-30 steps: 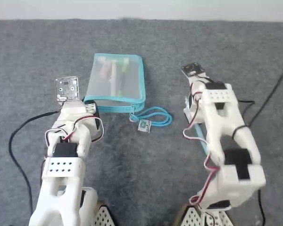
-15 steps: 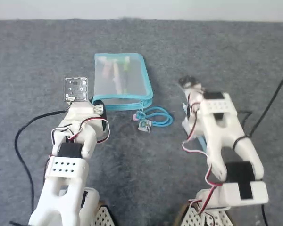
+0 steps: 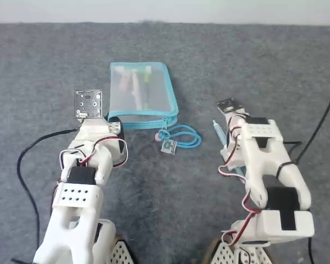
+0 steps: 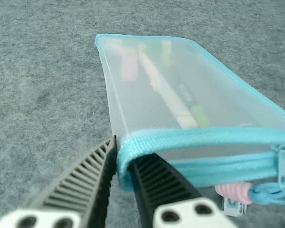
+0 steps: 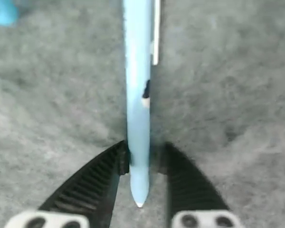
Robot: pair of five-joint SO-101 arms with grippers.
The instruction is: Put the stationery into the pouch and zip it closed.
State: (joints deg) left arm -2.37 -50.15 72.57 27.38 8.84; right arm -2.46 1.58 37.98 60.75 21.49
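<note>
Left hand (image 4: 118,166) pinches pouch (image 4: 180,95) corner edge; right hand (image 5: 142,161) loosely straddles pen (image 5: 137,95).

A grey sheet of felt-like cloth covering the table (image 3: 264,66) is matt, fuzzy and slightly rough. On it lies a rectangular pouch of frosted translucent plastic (image 4: 228,109) with a soft sheen that blurs the coloured stationery (image 4: 161,95) inside. Its turquoise edging and zip tape look like woven cloth, finely ribbed and matt. A turquoise cord loop (image 3: 184,137) at the zip pull looks like smooth braided cloth. A slim light-blue pen (image 5: 137,95) is smooth, glossy plastic with a paler, shiny clip. The left gripper (image 4: 123,159) and right gripper (image 5: 145,149) have black matt plastic fingers with moulded ridges. The white arm shells (image 3: 71,225) are hard, matt plastic. A thin black cable (image 3: 319,122) looks smooth and rubbery.
</note>
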